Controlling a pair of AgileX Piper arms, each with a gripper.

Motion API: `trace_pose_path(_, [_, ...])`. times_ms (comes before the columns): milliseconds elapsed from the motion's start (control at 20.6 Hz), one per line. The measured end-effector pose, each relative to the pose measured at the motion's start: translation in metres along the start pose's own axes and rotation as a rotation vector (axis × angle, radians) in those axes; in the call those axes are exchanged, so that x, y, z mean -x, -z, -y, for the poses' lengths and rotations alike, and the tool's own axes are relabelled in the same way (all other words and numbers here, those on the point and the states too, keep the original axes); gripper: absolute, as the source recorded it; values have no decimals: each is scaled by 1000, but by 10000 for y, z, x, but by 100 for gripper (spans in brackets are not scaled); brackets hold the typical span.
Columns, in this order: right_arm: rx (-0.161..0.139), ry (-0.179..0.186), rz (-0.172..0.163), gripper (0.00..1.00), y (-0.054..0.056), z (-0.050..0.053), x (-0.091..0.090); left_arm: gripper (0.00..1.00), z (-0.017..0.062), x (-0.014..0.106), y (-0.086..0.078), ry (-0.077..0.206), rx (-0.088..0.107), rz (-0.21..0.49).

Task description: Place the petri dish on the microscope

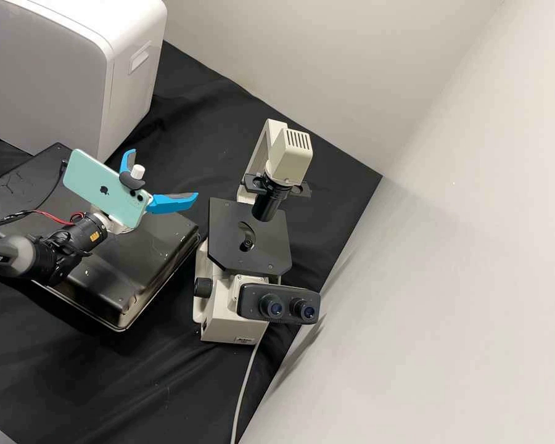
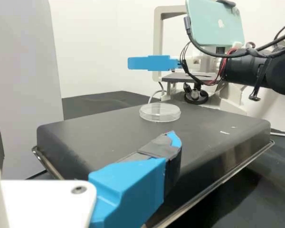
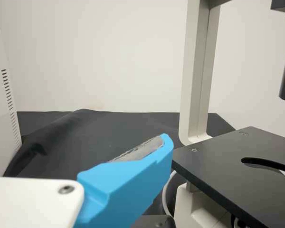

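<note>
- Lying flat on the black slab-topped metal tray (image 2: 218, 142), the clear round plastic petri dish (image 2: 160, 112) sits straight ahead of the left claw (image 2: 83, 135), toward the tray's far side. Being round, it has no long axis to line up with.
- Left claw: its blue fingers are spread wide with nothing between them. It is low at the tray's near edge, well apart from the dish.
- Right claw (image 1: 157, 182): its fingers are likewise wide apart and empty. It hangs above the tray with the dish below it or nearly so, and appears the nearer of the two.
- Ahead of the right claw, just beside the tray's edge, stands the white microscope (image 1: 225, 308) with its flat black stage (image 3: 228, 156). The stage looks a little higher than the tray top.
- Open room: bare tray surface lies all round the dish. Over the stage a black condenser tube (image 1: 266, 206) hangs down, so the dish would probably have to enter low, from the tray side.
</note>
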State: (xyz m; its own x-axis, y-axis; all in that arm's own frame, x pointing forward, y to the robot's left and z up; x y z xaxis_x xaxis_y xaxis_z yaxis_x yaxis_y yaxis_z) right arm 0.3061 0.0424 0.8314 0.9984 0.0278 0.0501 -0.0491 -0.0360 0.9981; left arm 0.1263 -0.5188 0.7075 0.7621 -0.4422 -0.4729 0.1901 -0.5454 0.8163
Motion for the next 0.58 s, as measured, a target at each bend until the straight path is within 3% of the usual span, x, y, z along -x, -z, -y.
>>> trace_pose_path(97, [0,0,0,100,0,0,0,100,-2,3,-7,-2,-9,3])
trace_pose_path(582, [0,-8,-8,100,-18,15,42,100,1,5,-16,0,-6,4])
